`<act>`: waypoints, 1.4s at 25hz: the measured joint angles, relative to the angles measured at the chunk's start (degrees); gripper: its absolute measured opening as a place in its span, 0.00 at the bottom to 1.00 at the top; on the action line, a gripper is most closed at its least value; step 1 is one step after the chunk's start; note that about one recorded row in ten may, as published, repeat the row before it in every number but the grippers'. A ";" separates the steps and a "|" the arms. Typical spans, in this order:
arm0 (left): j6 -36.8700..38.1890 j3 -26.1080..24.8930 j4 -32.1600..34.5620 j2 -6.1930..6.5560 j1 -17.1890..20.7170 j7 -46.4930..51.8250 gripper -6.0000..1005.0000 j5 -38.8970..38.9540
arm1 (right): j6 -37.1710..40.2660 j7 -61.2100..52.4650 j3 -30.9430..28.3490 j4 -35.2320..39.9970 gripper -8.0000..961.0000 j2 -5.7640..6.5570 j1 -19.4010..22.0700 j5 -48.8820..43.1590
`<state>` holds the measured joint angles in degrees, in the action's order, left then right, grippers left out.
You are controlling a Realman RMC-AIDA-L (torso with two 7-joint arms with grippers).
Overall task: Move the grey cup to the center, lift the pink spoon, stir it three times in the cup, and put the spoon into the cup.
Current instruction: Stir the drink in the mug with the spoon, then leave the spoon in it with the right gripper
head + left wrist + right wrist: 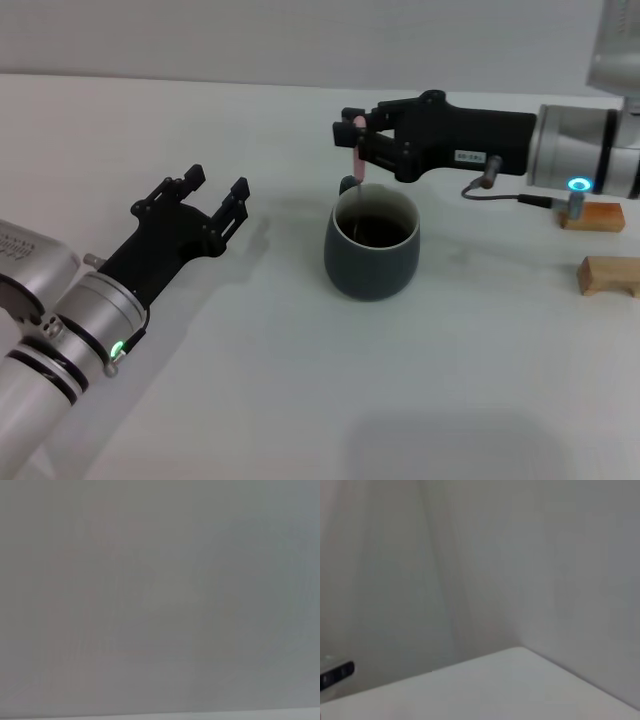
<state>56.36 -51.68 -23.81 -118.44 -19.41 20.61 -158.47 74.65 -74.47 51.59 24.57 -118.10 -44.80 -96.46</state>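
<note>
The grey cup (371,248) stands upright near the middle of the white table, with dark liquid inside and its handle at the far side. My right gripper (357,133) reaches in from the right, just above the cup's far rim. It is shut on the pink spoon (358,163), which hangs down with its lower end inside the cup. My left gripper (213,199) is open and empty, resting to the left of the cup, about a hand's width away. Neither wrist view shows the cup or the spoon.
Two small wooden blocks lie at the right edge: one (591,216) under the right arm and one (610,275) nearer the front. The white table (300,400) stretches forward and left. The right wrist view shows a table corner (520,652) and wall.
</note>
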 joint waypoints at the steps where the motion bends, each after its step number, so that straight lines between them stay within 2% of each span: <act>1: 0.00 0.00 0.03 -0.01 0.03 0.18 0.62 0.00 | -0.54 0.02 0.39 -0.03 0.15 -0.09 -0.21 -0.03; 4: 0.00 0.00 0.14 -0.03 0.13 0.40 0.62 0.00 | -2.28 0.11 1.59 -0.27 0.15 -0.54 -1.04 -0.02; 12: -0.11 -0.05 0.66 -0.04 -0.05 0.41 0.62 0.00 | -2.48 0.08 2.98 -0.79 0.15 -0.55 -1.58 0.01; 25: -0.57 -1.40 1.33 0.05 -1.34 2.12 0.62 0.01 | -0.07 -3.10 2.84 4.84 0.15 -0.11 5.71 -0.06; 29: -0.57 -1.40 1.44 -0.02 -2.02 2.15 0.62 -0.01 | -0.69 -3.22 2.59 4.85 0.15 0.40 5.76 -0.06; 35: -0.57 -1.35 1.49 -0.11 -2.22 2.18 0.62 0.00 | -2.96 -3.22 2.46 4.97 0.15 0.43 4.33 -0.06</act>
<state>55.79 -53.03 -22.32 -118.55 -21.63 22.79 -158.47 71.70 -77.69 54.06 29.54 -117.67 -40.46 -96.51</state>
